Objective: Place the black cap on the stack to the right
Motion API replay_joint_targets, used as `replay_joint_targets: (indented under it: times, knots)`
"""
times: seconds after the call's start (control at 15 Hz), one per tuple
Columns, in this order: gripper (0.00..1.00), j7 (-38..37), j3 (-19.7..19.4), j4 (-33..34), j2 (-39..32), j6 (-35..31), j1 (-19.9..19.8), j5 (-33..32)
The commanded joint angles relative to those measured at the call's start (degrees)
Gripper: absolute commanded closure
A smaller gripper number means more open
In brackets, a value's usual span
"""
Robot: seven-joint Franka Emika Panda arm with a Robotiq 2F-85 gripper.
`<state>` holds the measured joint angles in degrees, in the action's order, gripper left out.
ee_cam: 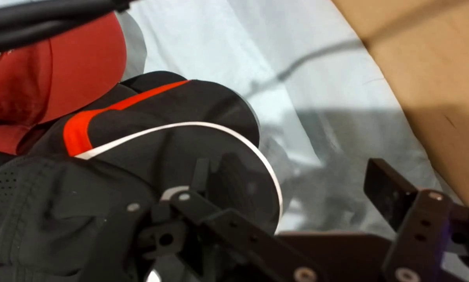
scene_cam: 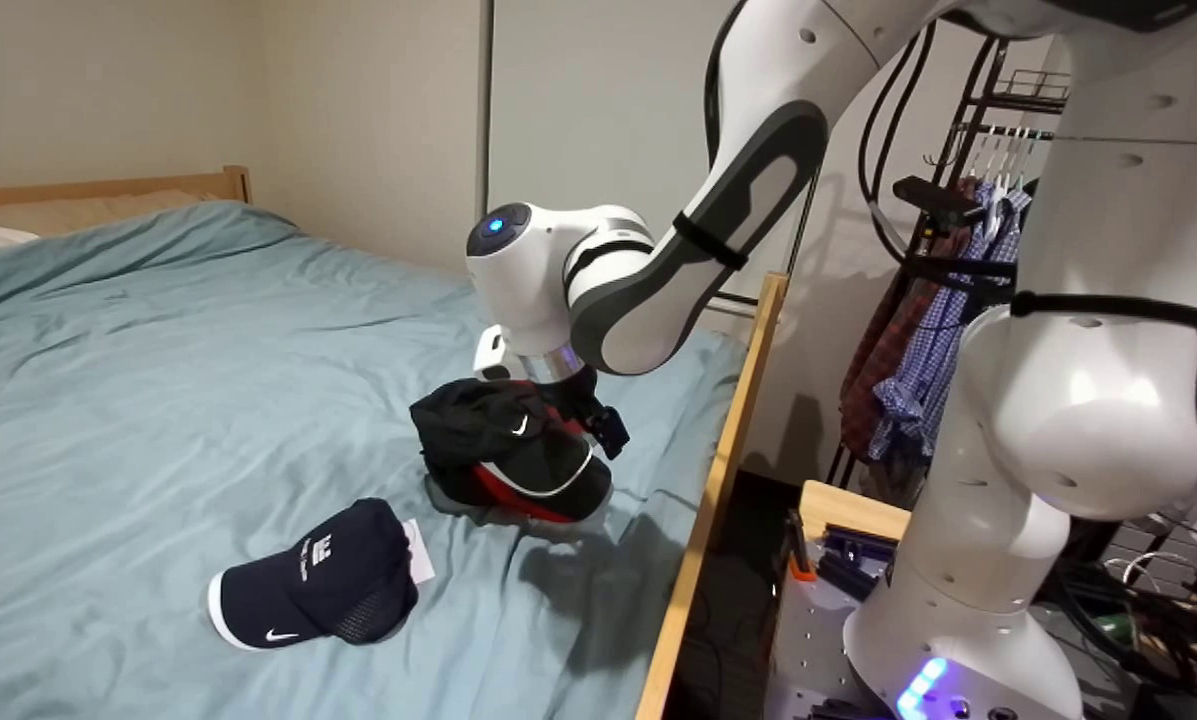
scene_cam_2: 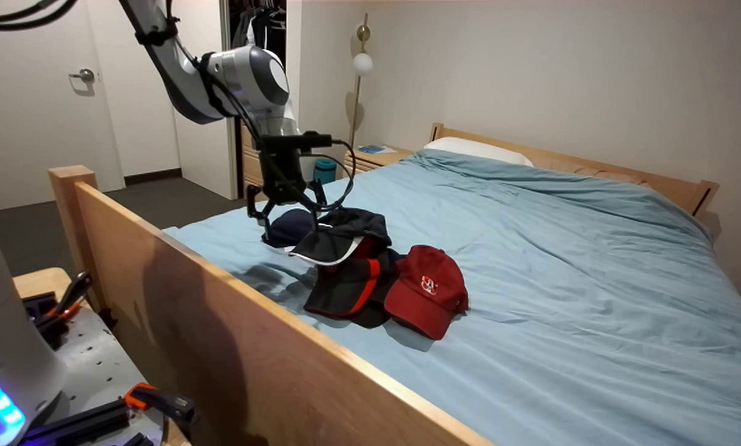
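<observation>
Black cap [scene_cam_2: 351,228] on the stack [scene_cam_2: 339,292]: placing looks done.
It lies on top; the tool [ee_cam: 293,181] stands wide at the brim [ee_cam: 250,172], holding nothing. The next move likely calls for a straight lift clear, without snagging that brim.

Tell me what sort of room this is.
Probably a bedroom, judging by the bed, the white pillow at its head and the hanging clothes.

Wrist view crops stack [ee_cam: 140,117] at left, gripper [ee_cam: 290,178] covers part. We can't read lettering [scene_cam: 305,560] on navy cap [scene_cam: 333,585].
</observation>
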<state>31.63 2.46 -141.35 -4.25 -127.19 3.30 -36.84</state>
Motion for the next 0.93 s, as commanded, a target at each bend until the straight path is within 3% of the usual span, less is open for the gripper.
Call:
replay_joint_targets:
  times: [0.0,0.27,0.67,0.87]
  knots:
    - [0.0,-3.4,-0.3,-2.4,1.6,-6.6,-0.8,-2.5]
    - [0.0,-12.0,-2.2,-7.3,3.0,-18.0,-1.6,-7.0]
    - [0.0,-29.0,-3.0,-12.4,6.5,-13.8,-1.4,-19.6]
    - [0.0,-33.4,-3.2,-12.1,5.6,-16.5,-1.9,-29.3]
